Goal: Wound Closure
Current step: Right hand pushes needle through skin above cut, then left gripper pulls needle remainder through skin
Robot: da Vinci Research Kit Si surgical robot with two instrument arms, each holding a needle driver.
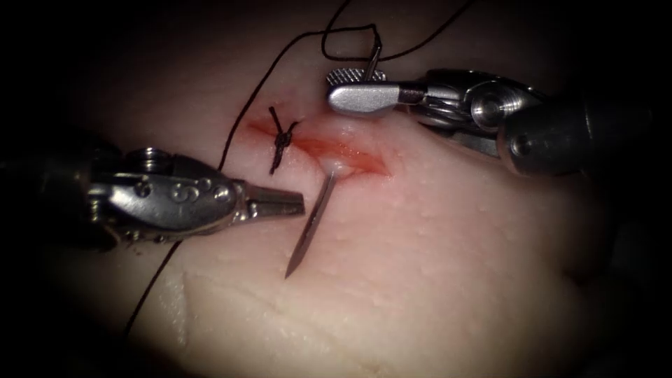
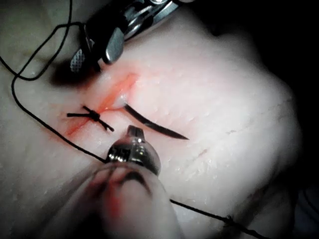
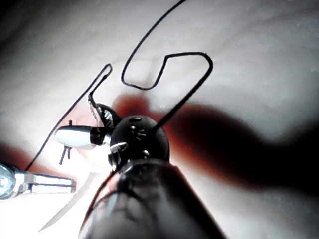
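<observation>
One knot [image 1: 281,143] already sits at the cut's [image 1: 329,148] left end. Right of it, the needle [image 1: 311,225] is through the tissue [image 1: 434,280], tip free on the near side. Left tool [image 1: 290,204] is closed, empty; right tool [image 1: 357,87] is parted around the needle's tail on the far side. Judged mid-stitch; a grasp on the tip seems needed.

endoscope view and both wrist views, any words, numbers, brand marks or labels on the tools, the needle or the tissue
Only a small S-like mark on each tool: no other text can be read in any view.
Left tool: bare metal with screw heads, a small S-like mark.
Right tool: only a ridged grip pattern on one finger and a small S-like mark on the joint; its open fingers hold nothing.
Needle: plain, its tip out of the tissue below the cut, its other end above the cut.
Thread and knot: no tag.
</observation>
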